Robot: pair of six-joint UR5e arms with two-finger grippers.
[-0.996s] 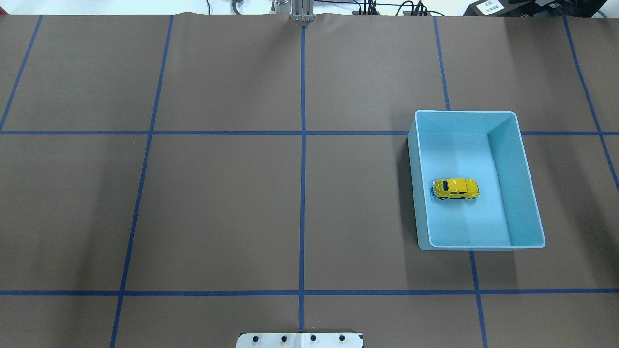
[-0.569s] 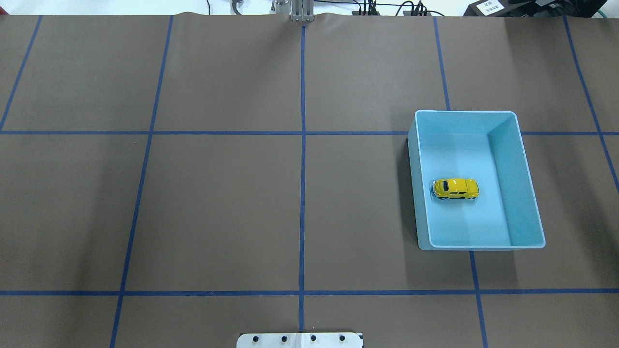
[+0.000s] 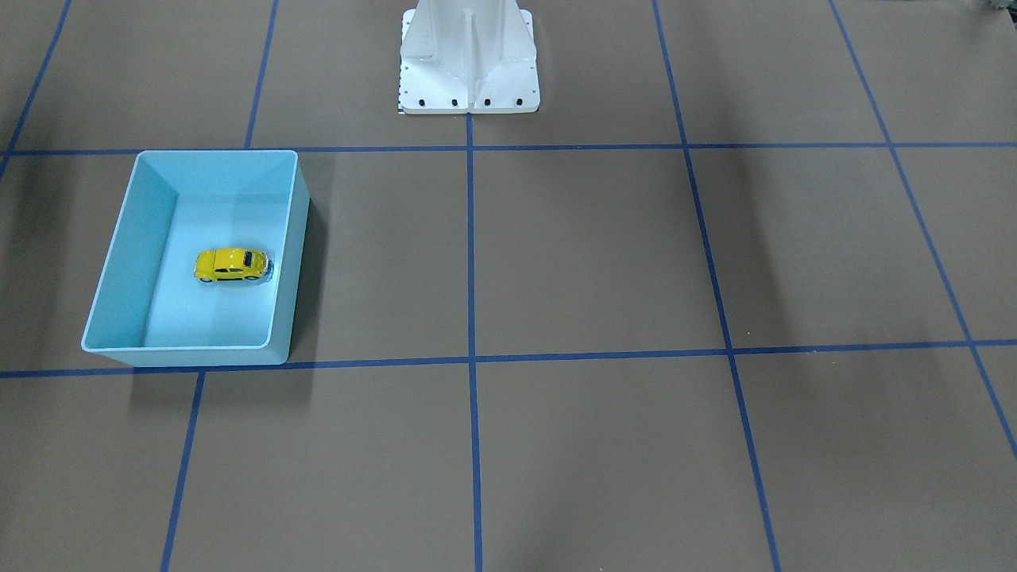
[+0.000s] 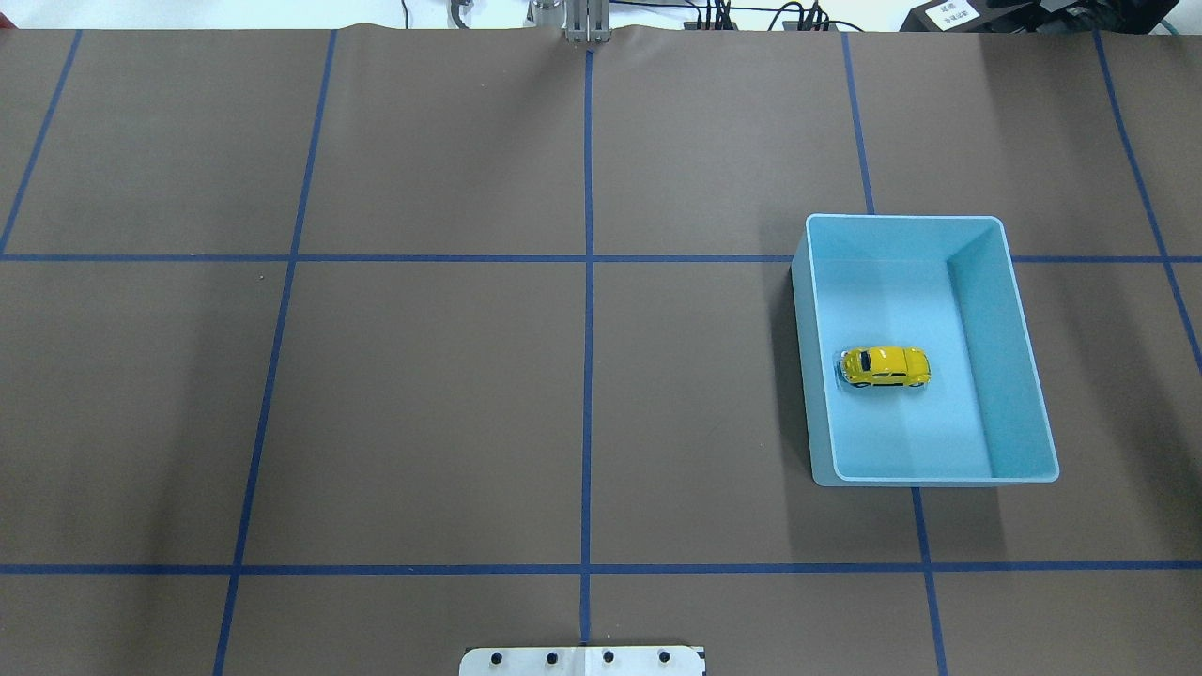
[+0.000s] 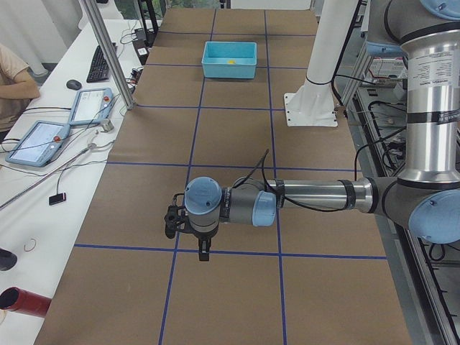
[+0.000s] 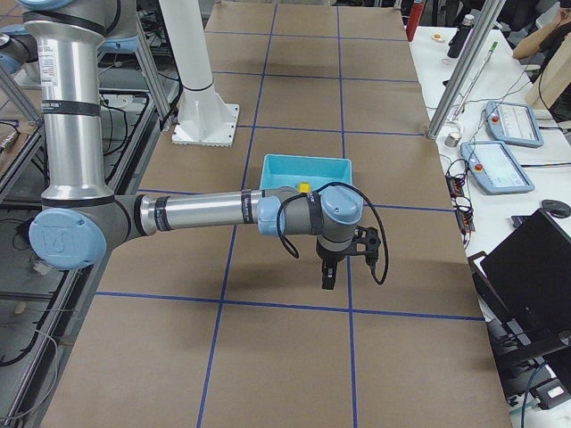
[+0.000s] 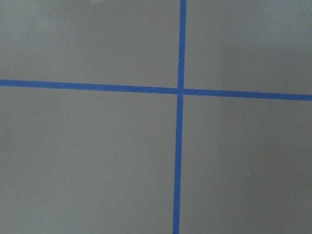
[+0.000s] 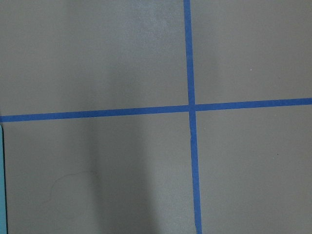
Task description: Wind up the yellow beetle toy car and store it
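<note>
Left gripper [image 5: 204, 253] and right gripper [image 6: 326, 278] each point down over the table [image 4: 423, 404], well apart from each other; they appear only in the side views, so how far either is open cannot be told, but both hold nothing. Car [image 4: 885, 366] stands on its wheels on the floor of the bin [image 4: 997, 357], near the wall toward the table's middle. Both wrist views show brown table surface crossed by tape lines [image 7: 178, 146], and the right one also a thin strip of the bin

Each silver arm [image 5: 316, 192] has pale-blue joint caps [image 5: 203, 194] and black cables [image 5: 263, 167].
</note>
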